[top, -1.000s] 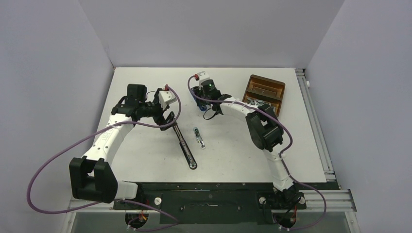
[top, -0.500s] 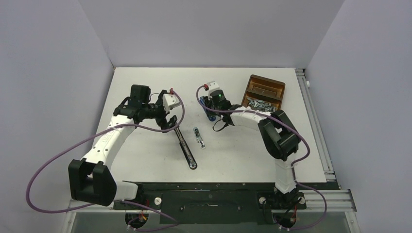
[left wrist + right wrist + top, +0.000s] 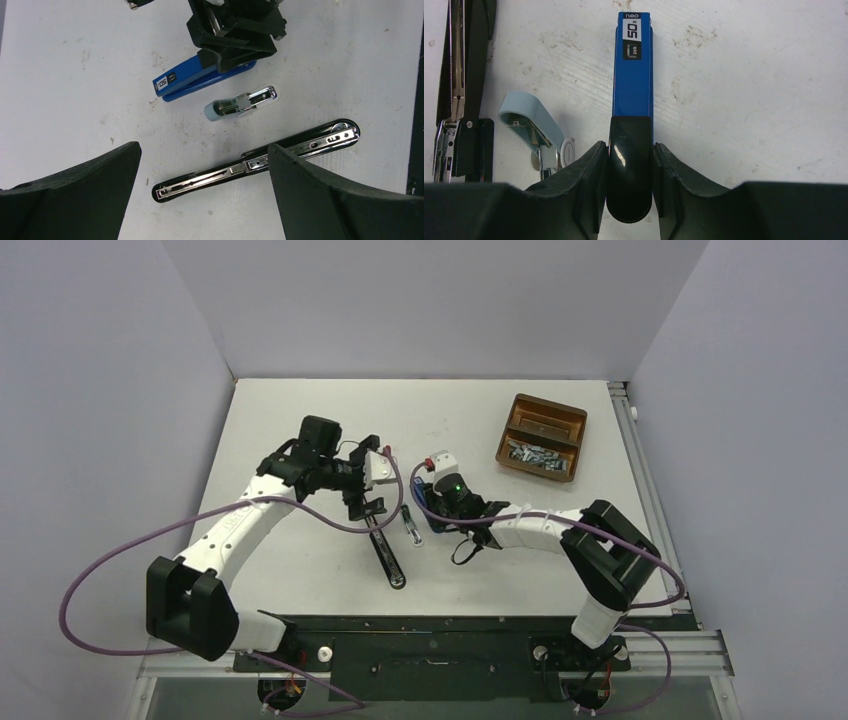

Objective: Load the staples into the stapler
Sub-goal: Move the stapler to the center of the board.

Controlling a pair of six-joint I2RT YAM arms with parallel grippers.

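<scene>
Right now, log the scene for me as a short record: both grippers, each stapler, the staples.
left gripper: open, over the black stapler
black stapler: lying opened out flat
right gripper: shut on the blue stapler at its black front end
light-blue stapler: lying between the other two
staples: in the brown tray, compartment nearer the arms

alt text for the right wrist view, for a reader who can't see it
The right end effector is shut on the black front end of a blue stapler lying on a white table, nose pointing toward the camera. Left of it in frame lie a small pale-blue stapler, opened, and a black stapler with its metal rail exposed.
</scene>
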